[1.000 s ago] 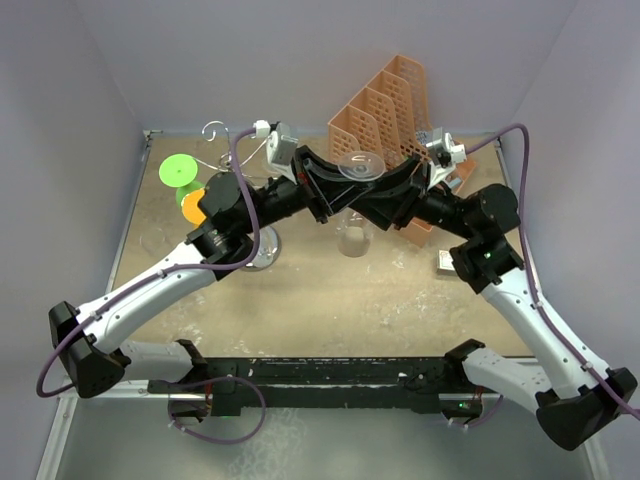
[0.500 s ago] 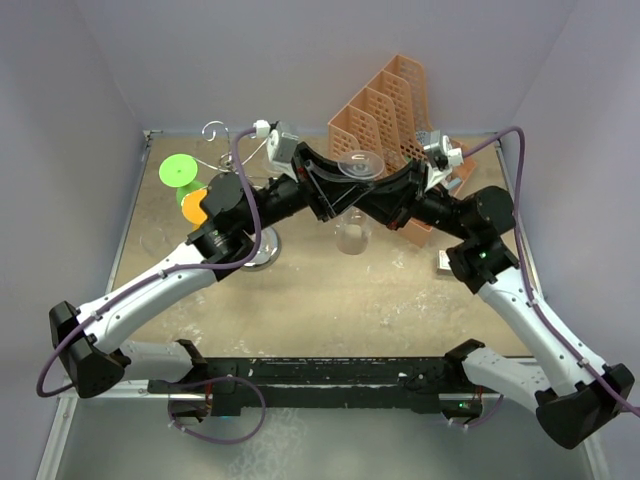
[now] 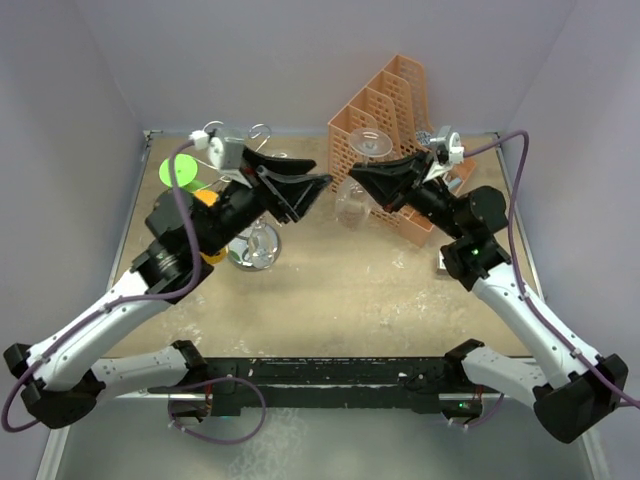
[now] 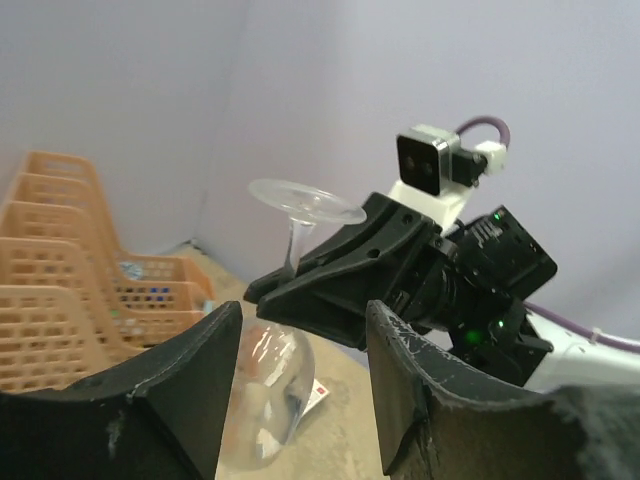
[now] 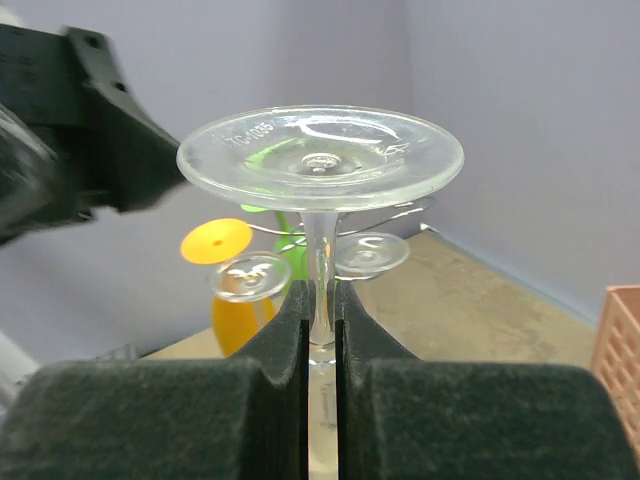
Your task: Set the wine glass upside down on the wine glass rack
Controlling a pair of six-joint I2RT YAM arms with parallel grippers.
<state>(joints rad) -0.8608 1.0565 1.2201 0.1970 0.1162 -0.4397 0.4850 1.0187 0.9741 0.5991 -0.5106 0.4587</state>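
One clear wine glass (image 5: 320,165), inverted: your right gripper (image 5: 320,300) pinches its stem, well right of the single wine glass rack (image 3: 255,248). Your left gripper (image 4: 300,325) gapes, empty. Rack holds two clear glasses (image 5: 250,276), one orange glass (image 5: 216,240), one green glass (image 3: 178,170). Foot embossing illegible.

A line of small raised characters runs along the foot of the wine glass (image 5: 320,160) in the right wrist view, too faint to read for certain. A small white tag (image 4: 316,394) beside the bowl carries a red mark, illegible.
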